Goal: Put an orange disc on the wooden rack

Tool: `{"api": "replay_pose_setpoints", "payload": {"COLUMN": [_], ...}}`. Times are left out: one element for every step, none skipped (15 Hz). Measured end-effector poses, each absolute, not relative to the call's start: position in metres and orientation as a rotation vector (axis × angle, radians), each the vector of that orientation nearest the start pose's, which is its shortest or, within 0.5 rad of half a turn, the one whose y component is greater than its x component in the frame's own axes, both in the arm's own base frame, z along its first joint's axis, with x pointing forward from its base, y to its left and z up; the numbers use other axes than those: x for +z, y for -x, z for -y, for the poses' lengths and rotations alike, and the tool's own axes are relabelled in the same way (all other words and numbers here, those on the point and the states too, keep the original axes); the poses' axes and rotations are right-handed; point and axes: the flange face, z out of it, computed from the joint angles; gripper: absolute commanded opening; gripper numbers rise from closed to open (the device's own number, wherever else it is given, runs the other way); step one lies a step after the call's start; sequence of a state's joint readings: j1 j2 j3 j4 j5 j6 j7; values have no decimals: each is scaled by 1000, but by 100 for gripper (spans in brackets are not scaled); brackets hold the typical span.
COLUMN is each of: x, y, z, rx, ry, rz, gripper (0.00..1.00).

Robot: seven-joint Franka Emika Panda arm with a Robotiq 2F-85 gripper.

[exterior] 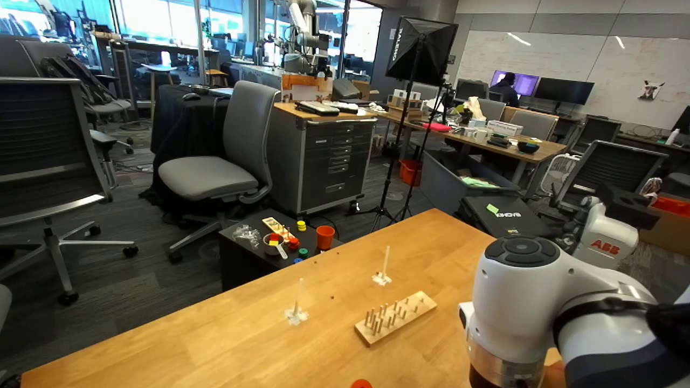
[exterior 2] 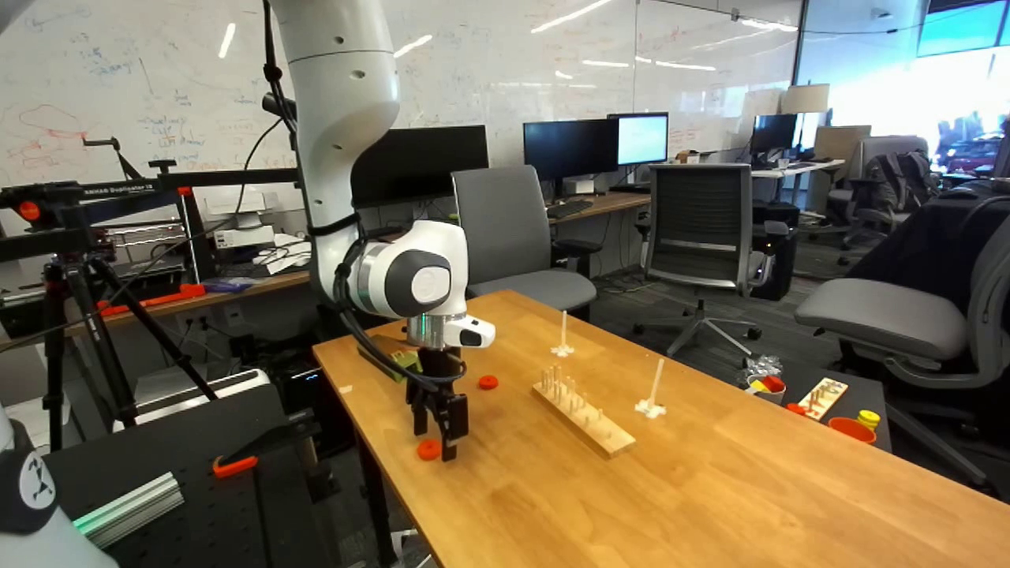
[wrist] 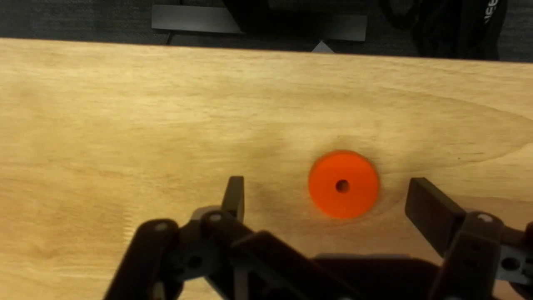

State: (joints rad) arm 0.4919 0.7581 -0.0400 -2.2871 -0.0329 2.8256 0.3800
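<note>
— How do we stand with the black two-fingered gripper (wrist: 327, 193)?
— Its fingers are spread wide, and we hold nothing. The flat round orange disc (wrist: 343, 200) lies on the yellow-brown wooden table (wrist: 137, 125), between the two fingers as the wrist view looks down.
— Centred?
— No: it sits nearer the finger on the right of that view, with a gap to both. Being round, it gives us no long axis to match; a slight sideways shift before closing would likely suit us.
— And the low oblong pale-wood rack (exterior 2: 585, 421)?
— In an exterior view it lies well apart from our gripper, so we judge that carrying comes later
</note>
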Motion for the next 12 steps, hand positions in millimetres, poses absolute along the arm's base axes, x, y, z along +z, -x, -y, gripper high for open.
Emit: {"api": "replay_pose_setpoints", "payload": {"x": [8,7,7,6,6,6,5,5,5,4,4,3], "y": [-412,-411,-410,-409,-408,-407,-407,-407,-406,-406,-406,-406], "z": [-199,-199,-199,-199,-199,-198,-198,-197,-197,-197,-196,-196], "rx": [308,312,317,321,325,328,330,332,334,335,336,338], "ry": [3242,3241,3239,3238,3237,3236,3236,3237,3237,3237,3237,3238], "rz": [183,183,181,179,177,176,175,174,173,173,173,173], "gripper": [100,100,100,100,100,100,100,100,100,100,100,100]}}
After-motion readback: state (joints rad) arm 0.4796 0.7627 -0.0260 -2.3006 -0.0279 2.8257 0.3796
